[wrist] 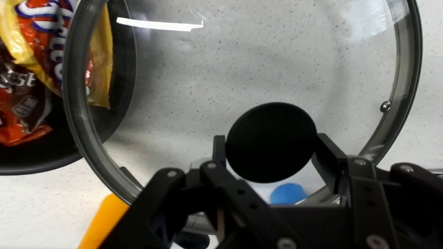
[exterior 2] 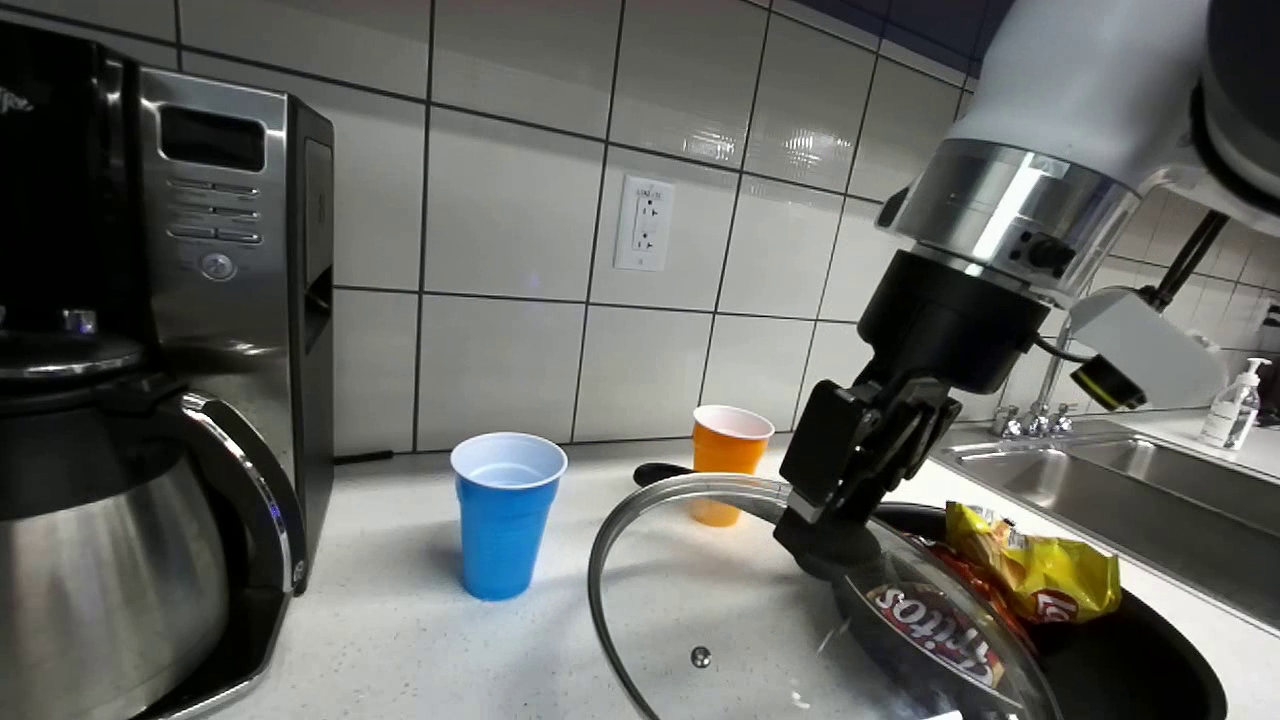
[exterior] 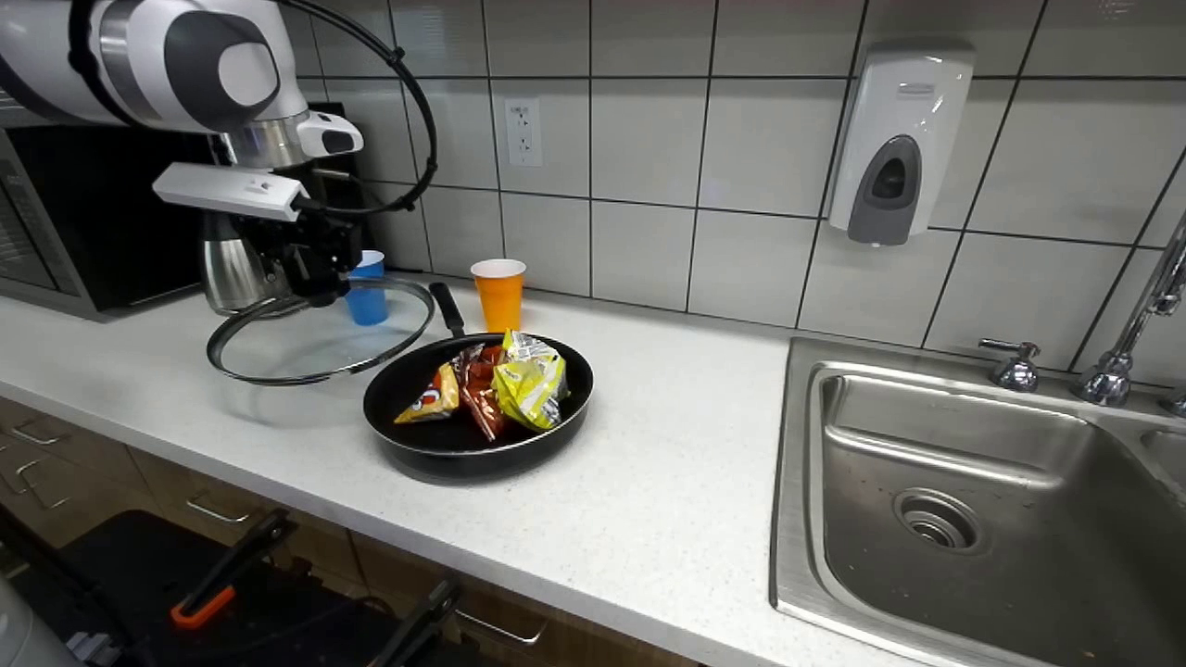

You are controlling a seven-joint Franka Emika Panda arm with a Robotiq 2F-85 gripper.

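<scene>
A worktop (exterior: pixel 667 519) is supporting a pan (exterior: pixel 505 461). Beside it, the half-closed gripper (wrist: pixel 271 145) is clasping a lid (wrist: pixel 242 76) by its knob (wrist: pixel 271 138), likely needing level handling.

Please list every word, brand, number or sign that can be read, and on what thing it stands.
"Fritos": chip bag, read through the glass lid.
"ES", word incomplete: red-brown bag.
"L", rest unclear: yellow bag.
"fee", cut by the picture edge: coffee maker.
Too small or blurred: print on the outlet, wall soap dispenser and coffee maker's buttons.
Numbers: none readable.
</scene>
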